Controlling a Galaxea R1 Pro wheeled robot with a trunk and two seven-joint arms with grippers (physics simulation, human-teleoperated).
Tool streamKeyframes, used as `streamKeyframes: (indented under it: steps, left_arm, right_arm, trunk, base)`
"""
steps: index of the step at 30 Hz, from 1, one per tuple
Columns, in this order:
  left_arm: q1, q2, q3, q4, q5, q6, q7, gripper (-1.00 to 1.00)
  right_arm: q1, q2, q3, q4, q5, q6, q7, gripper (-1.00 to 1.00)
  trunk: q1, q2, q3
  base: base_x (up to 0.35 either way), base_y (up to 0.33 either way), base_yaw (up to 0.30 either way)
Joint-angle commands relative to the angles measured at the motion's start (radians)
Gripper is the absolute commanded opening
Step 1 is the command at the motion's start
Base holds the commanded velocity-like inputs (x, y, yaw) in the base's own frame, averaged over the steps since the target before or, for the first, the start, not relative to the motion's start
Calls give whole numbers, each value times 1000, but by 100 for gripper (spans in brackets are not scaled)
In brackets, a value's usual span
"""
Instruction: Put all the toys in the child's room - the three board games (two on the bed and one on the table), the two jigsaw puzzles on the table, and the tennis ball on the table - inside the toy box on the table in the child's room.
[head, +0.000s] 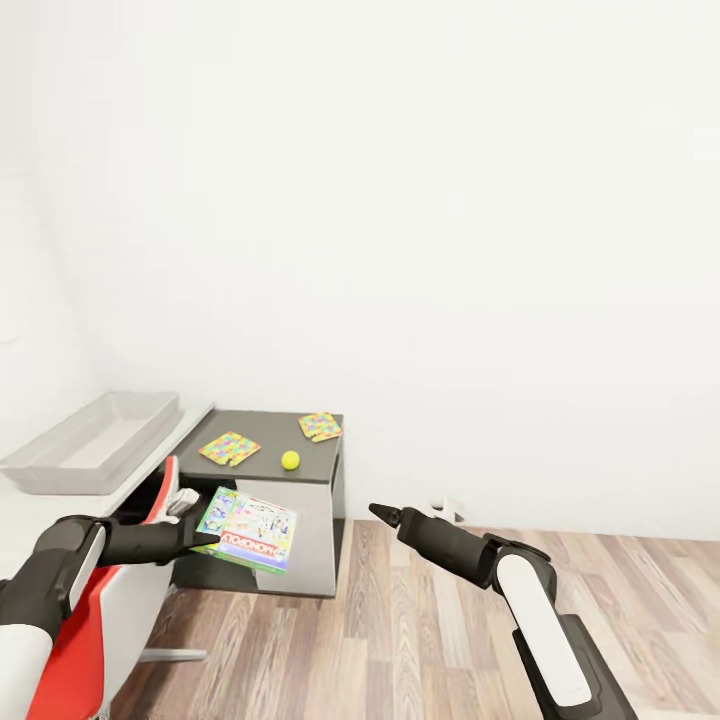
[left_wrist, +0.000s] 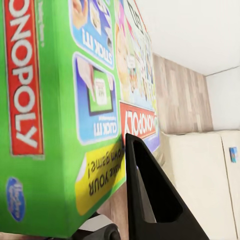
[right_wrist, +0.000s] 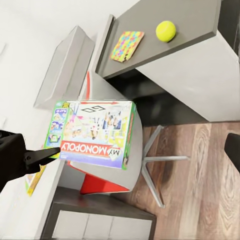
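Observation:
My left gripper (head: 205, 536) is shut on a corner of the green-edged Monopoly board game (head: 248, 528), holding it in the air in front of the dark cabinet. One black finger (left_wrist: 150, 200) presses its printed top face. The light grey toy box (head: 95, 440) sits on the pale table (head: 25, 510) to the left. Two jigsaw puzzles (head: 230, 448) (head: 320, 426) and the tennis ball (head: 290, 460) lie on the dark grey cabinet top (head: 270, 425). My right gripper (head: 380, 514) hangs open and empty to the right. A small blue game (left_wrist: 233, 154) lies on the bed (left_wrist: 200, 170).
A red and white chair (head: 130, 590) stands under the held game, by the table's edge. The wood floor (head: 420, 640) stretches to the right below a white wall. In the right wrist view, the toy box (right_wrist: 62, 67) lies beyond the game (right_wrist: 95, 134).

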Motion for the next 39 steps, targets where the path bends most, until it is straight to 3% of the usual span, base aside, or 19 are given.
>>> streamKeyframes:
  steps: [1, 9, 30, 39]
  left_arm:
    - [-1, 0, 2, 0, -2, 9, -7, -100]
    - [-1, 0, 4, 0, -3, 9, -6, -100]
    - [-1, 0, 4, 0, -3, 7, -6, -100]
    - [-1, 0, 4, 0, -3, 7, -6, -100]
  right_arm:
    - [0, 0, 0, -1, -11, 3, -10, 100]
    - [0, -1, -1, -3, -11, 3, -10, 100]
    - [0, 0, 0, -4, -11, 3, -11, 100]
    - [0, 0, -1, -3, -11, 3, -11, 100]
  trunk:
    - [0, -1, -1]
    - [0, -1, -3]
    - [0, -1, -4]
    - [0, -1, -4]
  base:
    - [0, 0, 292]
    - [15, 0, 259]
    - [90, 0, 18]
    - [111, 56, 227]
